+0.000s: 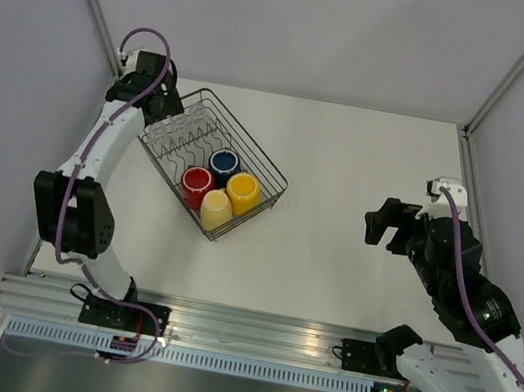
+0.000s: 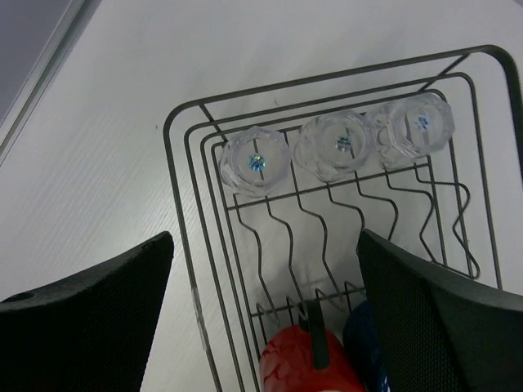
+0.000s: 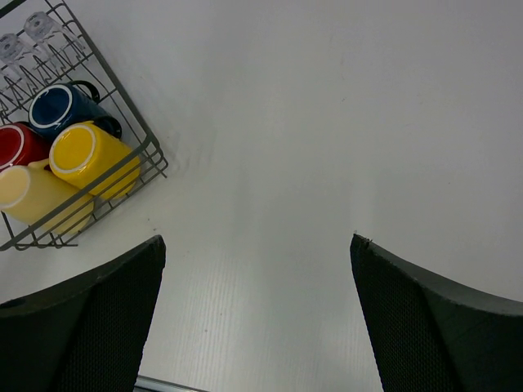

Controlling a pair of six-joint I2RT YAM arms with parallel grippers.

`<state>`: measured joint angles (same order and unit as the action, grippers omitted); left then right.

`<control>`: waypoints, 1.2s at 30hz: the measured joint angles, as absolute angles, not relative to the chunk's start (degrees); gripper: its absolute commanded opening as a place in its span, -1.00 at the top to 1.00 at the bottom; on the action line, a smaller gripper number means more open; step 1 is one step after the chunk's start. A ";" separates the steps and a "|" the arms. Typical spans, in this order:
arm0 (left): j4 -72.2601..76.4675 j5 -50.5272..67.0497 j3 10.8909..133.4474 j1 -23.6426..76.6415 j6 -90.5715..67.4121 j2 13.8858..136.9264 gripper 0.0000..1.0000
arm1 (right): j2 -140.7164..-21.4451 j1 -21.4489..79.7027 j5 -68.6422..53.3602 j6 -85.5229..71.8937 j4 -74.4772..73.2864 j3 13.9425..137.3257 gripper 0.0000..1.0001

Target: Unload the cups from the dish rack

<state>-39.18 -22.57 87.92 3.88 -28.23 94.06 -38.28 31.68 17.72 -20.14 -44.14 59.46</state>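
Note:
The dark wire dish rack stands left of centre. In it are a red mug, a dark blue mug, an orange-yellow mug and a pale cream-yellow mug. Three clear glass tumblers stand upside down at its far-left end. My left gripper is open and empty above that end. In the left wrist view the tumblers sit ahead of the open gripper, and the red mug lies below it. My right gripper is open and empty, well right of the rack.
The right wrist view shows bare white table under the open gripper, with the rack and its mugs at the upper left. Grey walls enclose the table on three sides. An aluminium rail runs along the near edge.

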 measured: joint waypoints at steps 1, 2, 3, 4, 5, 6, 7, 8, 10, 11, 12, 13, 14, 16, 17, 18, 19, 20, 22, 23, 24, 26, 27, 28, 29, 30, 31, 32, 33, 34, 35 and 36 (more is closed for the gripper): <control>-38.98 -22.15 88.92 3.16 -27.99 95.83 -0.88 | -38.13 31.68 17.58 -20.14 -44.45 59.59 -0.96; -38.92 -21.63 89.95 2.46 -27.70 97.89 -0.84 | -38.11 31.68 17.56 -20.14 -44.75 59.83 -0.96; -38.87 -21.02 90.83 1.85 -27.33 99.90 -0.82 | -38.15 31.68 17.52 -20.12 -44.93 60.07 -0.96; -38.87 -20.58 91.59 1.41 -27.00 101.84 -0.77 | -38.22 31.68 17.50 -20.08 -45.01 60.23 -0.96; -38.89 -20.29 92.14 1.17 -26.76 103.35 -0.75 | -38.30 31.68 17.41 -19.97 -45.19 60.47 -0.96; -38.89 -20.14 92.75 0.97 -26.33 105.25 -0.74 | -38.37 31.68 17.37 -19.90 -45.30 60.62 -0.95; -38.89 -19.92 93.06 0.95 -26.04 106.50 -0.72 | -38.41 31.68 17.34 -19.86 -45.34 60.71 -0.96; -38.94 -19.73 93.34 0.97 -25.78 107.77 -0.70 | -38.50 31.68 17.32 -19.79 -45.39 60.80 -0.95; -39.09 -19.33 93.84 0.97 -25.21 109.97 -0.68 | -38.68 31.68 17.30 -19.73 -45.50 60.82 -0.96; -39.13 -19.27 94.11 0.97 -24.95 110.74 -0.68 | -38.76 31.68 17.23 -19.70 -45.52 60.82 -0.96; -39.09 -19.25 94.32 0.97 -24.67 111.42 -0.68 | -38.83 31.68 17.15 -19.70 -45.52 60.82 -0.96; -39.16 -19.25 94.54 0.95 -24.38 111.96 -0.67 | -38.87 31.68 17.08 -19.66 -45.52 60.82 -0.96; -39.16 -19.27 94.67 0.89 -24.16 112.40 -0.67 | -38.92 31.68 16.93 -19.64 -45.52 60.82 -0.96; -39.13 -19.35 95.02 0.73 -23.77 113.06 -0.65 | -39.00 31.68 16.82 -19.46 -45.54 60.82 -0.96; -39.18 -19.40 95.09 0.67 -23.57 113.36 -0.65 | -39.07 31.68 16.78 -19.40 -45.54 60.82 -0.95; -39.16 -19.40 95.18 0.56 -23.40 113.67 -0.64 | -39.11 31.68 16.75 -19.29 -45.54 60.82 -0.96; -39.16 -19.40 95.29 0.45 -23.20 113.97 -0.63 | -39.20 31.68 16.75 -19.27 -45.54 60.82 -0.96; -39.13 -19.38 95.31 0.43 -23.05 114.24 -0.63 | -39.27 31.68 16.73 -19.25 -45.52 60.82 -0.96; -39.20 -19.40 95.53 0.43 -22.81 115.00 -0.58 | -39.55 31.68 16.62 -19.22 -45.52 60.82 -0.96; -39.27 -19.38 95.72 0.40 -22.68 115.39 -0.56 | -39.70 31.68 16.53 -19.16 -45.52 60.82 -0.96; -39.24 -19.38 96.01 0.38 -22.55 115.77 -0.53 | -39.86 31.68 16.49 -19.09 -45.52 60.82 -0.96; -39.24 -19.35 96.36 0.38 -22.33 116.38 -0.48 | -40.10 31.68 16.45 -19.03 -45.52 60.82 -0.96; -39.29 -19.33 96.51 0.23 -22.20 116.64 -0.44 | -40.18 31.68 16.40 -19.00 -45.52 60.82 -0.96; -39.29 -19.22 96.60 0.10 -22.11 116.84 -0.43 | -40.21 31.68 16.34 -18.92 -45.52 60.82 -0.96; -39.27 -19.22 96.62 -0.10 -22.00 116.92 -0.43 | -40.21 31.68 16.32 -18.83 -45.52 60.82 -0.96; -39.27 -19.18 96.71 -0.40 -21.98 117.01 -0.42 | -40.21 31.68 16.32 -18.72 -45.52 60.82 -0.96; -39.29 -19.20 96.79 -0.80 -21.96 117.08 -0.43 | -40.21 31.68 16.32 -18.65 -45.52 60.82 -0.96; -39.24 -19.20 96.82 -1.17 -21.96 117.12 -0.42 | -40.21 31.68 16.32 -18.63 -45.52 60.82 -0.96; -39.22 -19.05 96.88 -1.52 -21.96 117.16 -0.42 | -40.23 31.68 16.29 -18.63 -45.52 60.82 -0.96; -39.05 -18.92 96.97 -1.72 -21.96 117.21 -0.42 | -40.23 31.68 16.29 -18.63 -45.52 60.82 -0.96; -38.94 -18.92 97.08 -1.91 -21.96 117.27 -0.42 | -40.23 31.68 16.29 -18.63 -45.52 60.82 -0.96; -38.92 -18.87 97.12 -1.96 -21.96 117.27 -0.38 | -40.23 31.68 16.27 -18.63 -45.52 60.82 -0.96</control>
<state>-38.92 -18.87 97.12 -1.96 -21.96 117.27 -40.23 31.68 16.27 -18.63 -45.52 60.82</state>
